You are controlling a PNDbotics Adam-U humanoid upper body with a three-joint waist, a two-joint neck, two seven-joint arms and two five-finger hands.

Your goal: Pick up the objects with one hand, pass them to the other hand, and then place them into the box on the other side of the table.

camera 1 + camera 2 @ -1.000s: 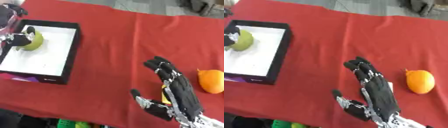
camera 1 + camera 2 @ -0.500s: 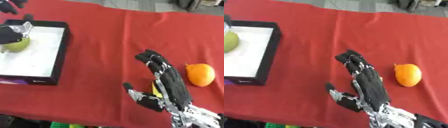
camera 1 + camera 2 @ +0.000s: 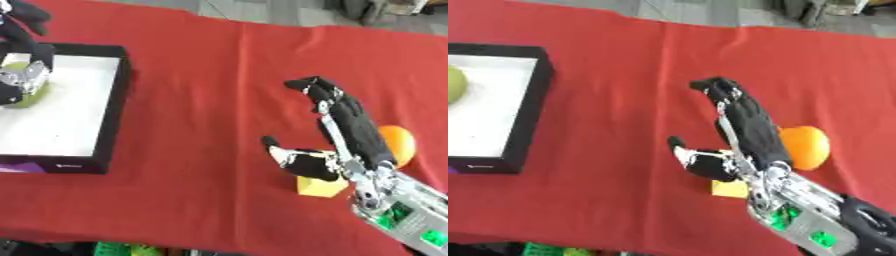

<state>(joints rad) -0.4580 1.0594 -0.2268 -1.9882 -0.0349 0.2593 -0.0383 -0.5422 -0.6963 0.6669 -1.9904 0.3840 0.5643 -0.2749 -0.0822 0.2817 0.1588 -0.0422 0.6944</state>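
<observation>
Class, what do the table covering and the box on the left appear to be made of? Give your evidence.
Table covering: probably red cloth, matte, no shine. Box: seemingly cardboard, with thin straight black walls and a flat, dull white inside; stiff plastic cannot be ruled out.

Table draped in red cloth (image 3: pixel 201 80), spanning nearly the whole view. At left, black-walled box (image 3: pixel 112 115) with white floor, resting on cloth. At right, orange fruit (image 3: pixel 805 146) and, just beside it, small yellow block (image 3: pixel 320 187), well apart from box.
</observation>
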